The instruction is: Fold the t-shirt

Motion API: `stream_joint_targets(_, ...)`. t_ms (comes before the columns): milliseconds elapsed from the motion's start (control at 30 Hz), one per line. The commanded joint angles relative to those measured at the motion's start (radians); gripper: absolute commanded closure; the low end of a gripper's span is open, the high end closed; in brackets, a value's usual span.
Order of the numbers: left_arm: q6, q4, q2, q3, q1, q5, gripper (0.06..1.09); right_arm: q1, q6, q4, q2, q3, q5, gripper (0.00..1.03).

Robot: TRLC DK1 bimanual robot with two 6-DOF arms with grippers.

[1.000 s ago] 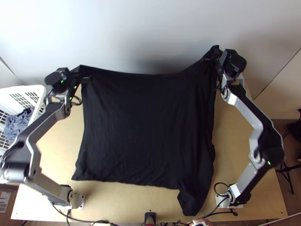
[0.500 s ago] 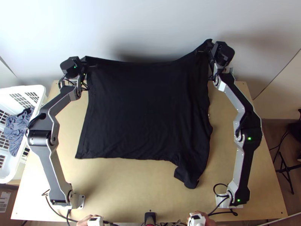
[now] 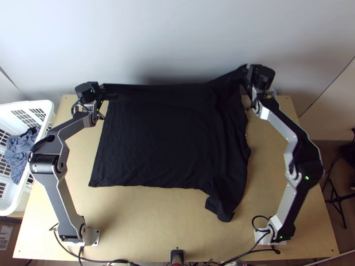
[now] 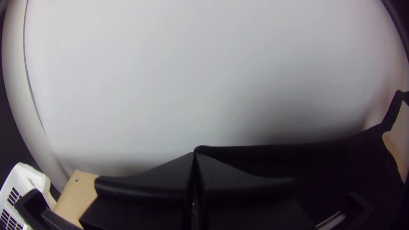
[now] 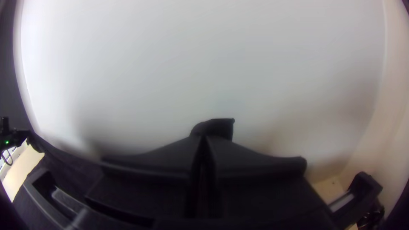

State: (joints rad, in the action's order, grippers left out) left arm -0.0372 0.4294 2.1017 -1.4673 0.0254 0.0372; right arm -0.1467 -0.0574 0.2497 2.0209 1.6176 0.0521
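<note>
The black t-shirt (image 3: 168, 142) lies mostly spread over the middle of the worktop (image 3: 146, 221), its far edge raised between the two arms, in front of the pale wall (image 3: 177, 35). Toward the right arm the cloth falls in loose folds, and a narrower, bunched part juts from its near side toward the worktop's near edge. The left end effector (image 3: 106, 91) is clenched on the shirt's far left corner; in the left wrist view the cloth emerges right at its meeting fingertips. The right end effector (image 3: 245, 76) is grasping the far right corner, and in the right wrist view a small tuft of the shirt pokes out past the closed tips. Beside the worktop, on the left arm's side, stands a white slatted basket (image 3: 44, 106) with crumpled grey-blue cloth (image 3: 20, 153) in it. Dark cables (image 3: 102, 261) run along the near edge, and a black stand (image 3: 339, 201) is on the floor at the right.
</note>
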Motion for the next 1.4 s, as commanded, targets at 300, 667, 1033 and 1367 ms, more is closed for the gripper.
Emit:
stream_joint_targets(300, -0.122, 0.009, -0.094, 0.214, 0.024, -0.023, 1.05, -0.054, 0.067, -0.211, -0.376, -0.469, -0.001, 1.0)
stream_joint_targets(667, -0.147, 0.011, -0.175, 0.337, 0.045, -0.04, 1.05, -0.082, 0.111, -0.389, -0.541, -0.582, -0.003, 1.0)
stream_joint_targets(1033, -0.139, 0.02, -0.304, 0.535, 0.041, -0.056, 1.05, -0.109, 0.126, -0.494, -0.668, -0.685, -0.021, 1.0)
stream_joint_targets(1367, -0.124, 0.029, -0.348, 0.625, 0.047, -0.056, 1.05, -0.137, 0.122, -0.474, -0.646, -0.857, -0.034, 1.0)
